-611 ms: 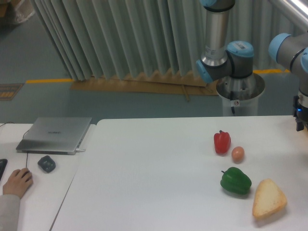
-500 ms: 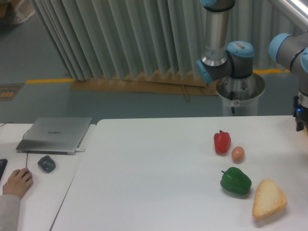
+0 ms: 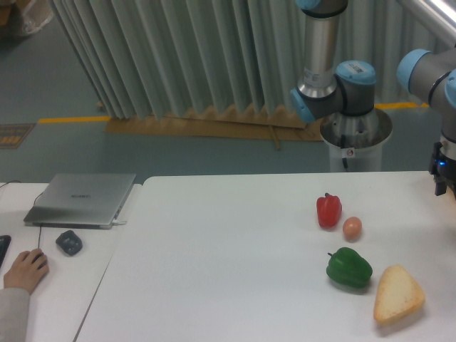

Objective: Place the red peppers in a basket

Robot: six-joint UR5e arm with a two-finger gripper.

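The red pepper (image 3: 328,211), small and glossy with a dark stem, stands on the white table (image 3: 228,263) at the right of centre. A brownish egg (image 3: 352,227) lies just to its right. The basket is out of view. My gripper (image 3: 446,174) shows only as a dark part with a blue light at the frame's right edge, well to the right of the pepper and above the table. Its fingers are cut off by the edge, so I cannot tell how they stand.
A green bell pepper (image 3: 349,268) and a pale wedge of bread (image 3: 397,293) lie in front of the red pepper. On the neighbouring table to the left are a closed laptop (image 3: 82,199), a dark mouse (image 3: 69,242) and a person's hand (image 3: 25,269).
The dark gripper part at the right edge has shifted very slightly left. Nothing on the table has moved.
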